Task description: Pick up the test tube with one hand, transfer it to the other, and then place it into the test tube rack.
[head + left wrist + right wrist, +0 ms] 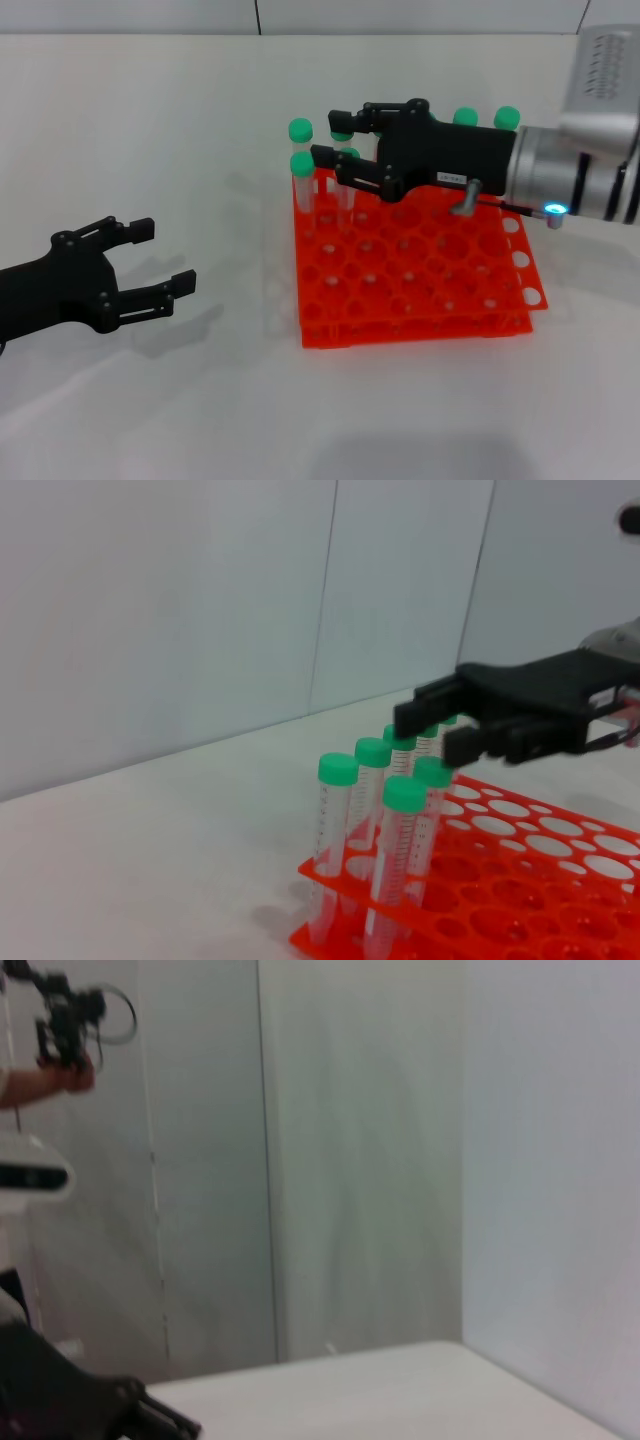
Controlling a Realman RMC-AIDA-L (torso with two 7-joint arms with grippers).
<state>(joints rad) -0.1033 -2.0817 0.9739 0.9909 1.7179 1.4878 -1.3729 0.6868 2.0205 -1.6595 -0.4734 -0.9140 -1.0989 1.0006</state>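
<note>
— Head view first: where is the right end effector (338, 150)?
— Upper middle of the frame, arm reaching in level from the right edge over the test tube rack (420, 275). Its fingers bracket a green-capped test tube (346, 170) standing in the rack's back-left holes; whether they touch it, I cannot tell.
— And the left end effector (160, 262)?
— Lower left, above the white bench (150, 120), fingers spread wide, holding nothing, well apart from the rack.

A white table (150, 150) stands before pale grey wall panels (180, 610) with thin vertical seams.
</note>
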